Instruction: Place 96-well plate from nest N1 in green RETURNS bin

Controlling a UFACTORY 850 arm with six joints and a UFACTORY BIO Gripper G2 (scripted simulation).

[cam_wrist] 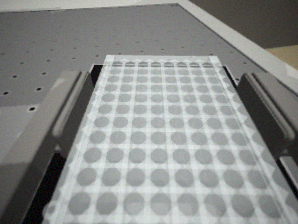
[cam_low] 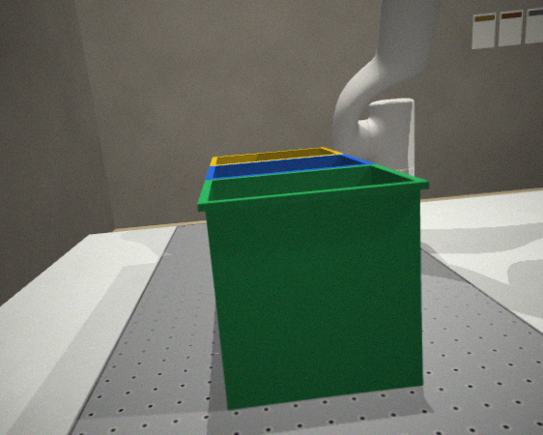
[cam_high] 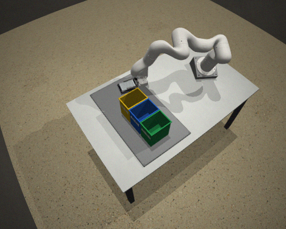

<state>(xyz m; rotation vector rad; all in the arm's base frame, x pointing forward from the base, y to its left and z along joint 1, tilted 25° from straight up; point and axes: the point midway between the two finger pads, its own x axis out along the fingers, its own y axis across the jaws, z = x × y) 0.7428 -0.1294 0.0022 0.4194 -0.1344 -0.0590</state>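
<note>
The clear 96-well plate (cam_high: 127,85) (cam_wrist: 160,135) lies level at the black nest (cam_high: 120,90) (cam_wrist: 54,175) at the mat's back end. Whether it is seated or just clear of the nest cannot be told. My gripper (cam_high: 135,83) (cam_wrist: 165,107) is shut on the plate, one finger along each long side. The green bin (cam_high: 159,133) (cam_low: 315,290) stands upright at the near end of the row, with no plate visible inside. The blue bin (cam_high: 136,126) (cam_low: 281,167) is upright in the middle. The yellow bin (cam_high: 133,98) (cam_low: 271,157) is upright, nearest the nest. Their labels are unreadable.
The three bins stand close together on the grey perforated mat (cam_high: 117,127) (cam_low: 165,338), with the yellow bin close to the nest. The arm's base (cam_high: 206,66) stands on the white table (cam_high: 99,137) at the right in the top view.
</note>
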